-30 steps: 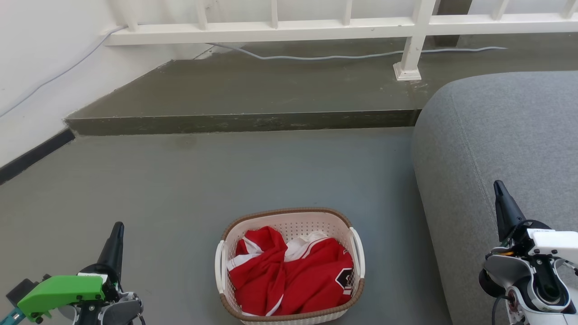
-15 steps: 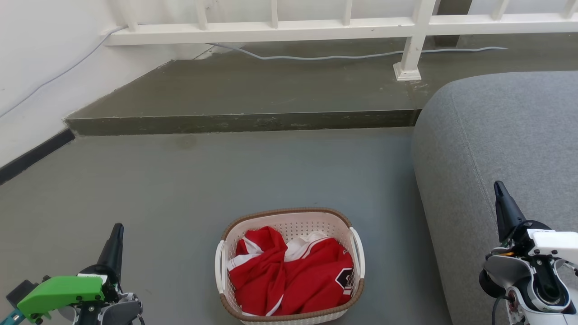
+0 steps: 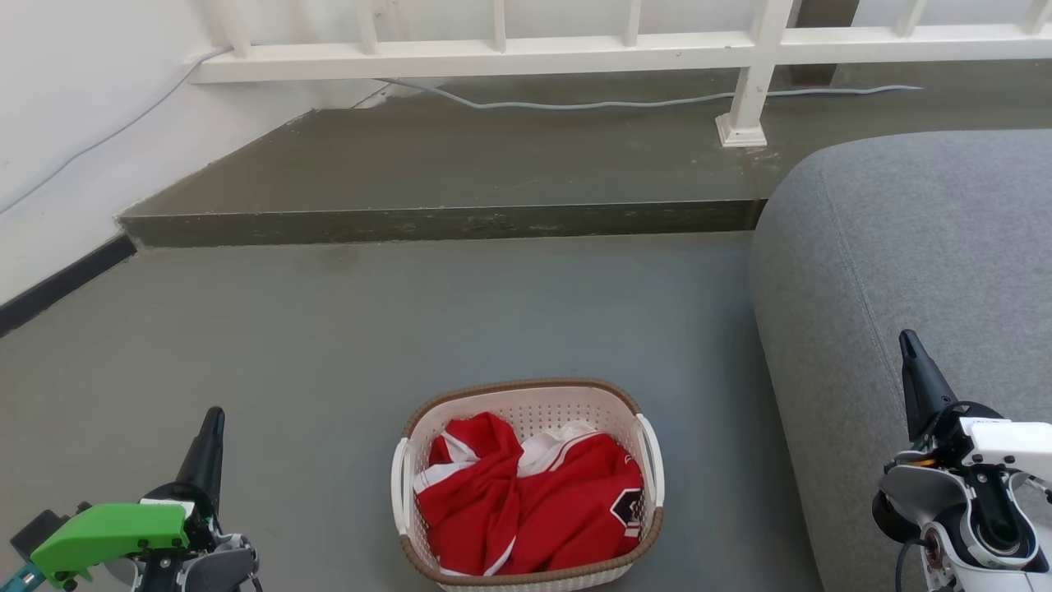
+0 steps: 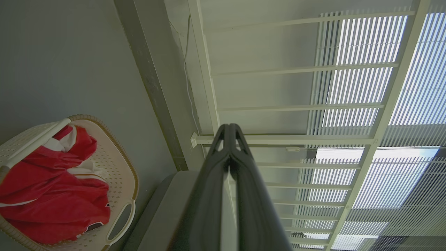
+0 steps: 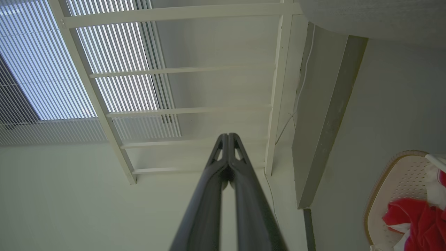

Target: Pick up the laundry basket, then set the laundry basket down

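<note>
Basket down on the floor, both grippers empty

The laundry basket [image 3: 538,404] stands flat on the grey floor [image 3: 329,345], between the two arms and near the grey sofa [image 3: 920,247]. The left gripper [image 3: 214,418] is low on the left, well apart from the basket. Its two fingers are pressed together with nothing in them. The right gripper [image 3: 906,341] shows against the sofa, also well apart from the basket, with its fingers pressed together and holding nothing. This could be the time before the basket is lifted, or the time after it is put back down. The pictures fit both, so I cannot tell which. Counting: one basket, two white handles [image 3: 400,485] on it, one heap of red and white clothes [image 3: 534,501] inside (I cannot tell how many pieces), two grippers, one sofa
</note>
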Available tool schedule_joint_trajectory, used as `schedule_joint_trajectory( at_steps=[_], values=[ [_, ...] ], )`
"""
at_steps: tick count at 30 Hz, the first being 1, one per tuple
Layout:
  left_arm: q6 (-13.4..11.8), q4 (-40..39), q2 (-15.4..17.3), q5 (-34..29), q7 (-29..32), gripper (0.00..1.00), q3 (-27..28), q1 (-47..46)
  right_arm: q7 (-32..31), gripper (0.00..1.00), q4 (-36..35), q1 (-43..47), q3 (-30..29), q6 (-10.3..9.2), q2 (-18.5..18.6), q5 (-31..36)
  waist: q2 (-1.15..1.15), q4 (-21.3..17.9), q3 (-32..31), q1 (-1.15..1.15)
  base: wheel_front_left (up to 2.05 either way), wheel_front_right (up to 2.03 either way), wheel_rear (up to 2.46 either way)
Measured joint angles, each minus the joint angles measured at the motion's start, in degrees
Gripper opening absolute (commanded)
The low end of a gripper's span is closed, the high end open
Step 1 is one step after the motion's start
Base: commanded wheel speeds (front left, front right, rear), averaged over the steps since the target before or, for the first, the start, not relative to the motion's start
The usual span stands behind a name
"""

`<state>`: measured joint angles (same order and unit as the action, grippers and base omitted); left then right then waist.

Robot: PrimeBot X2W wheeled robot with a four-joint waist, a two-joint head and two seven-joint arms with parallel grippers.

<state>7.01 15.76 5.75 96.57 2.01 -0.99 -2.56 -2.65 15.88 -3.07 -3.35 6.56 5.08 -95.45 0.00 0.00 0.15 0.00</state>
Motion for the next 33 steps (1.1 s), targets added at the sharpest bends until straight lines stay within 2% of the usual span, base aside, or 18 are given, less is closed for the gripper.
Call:
schedule_joint_trajectory(
  at_steps=[33],
  values=[
    [0.0, 0.1, 0.0, 0.0, 0.0, 0.00, 0.3, -0.1, -0.2, 0.00, 0.2, 0.0, -0.1, 0.23, 0.0, 0.0, 0.00, 0.0, 0.0, 0.00, 0.00, 0.00, 0.00]
  ],
)
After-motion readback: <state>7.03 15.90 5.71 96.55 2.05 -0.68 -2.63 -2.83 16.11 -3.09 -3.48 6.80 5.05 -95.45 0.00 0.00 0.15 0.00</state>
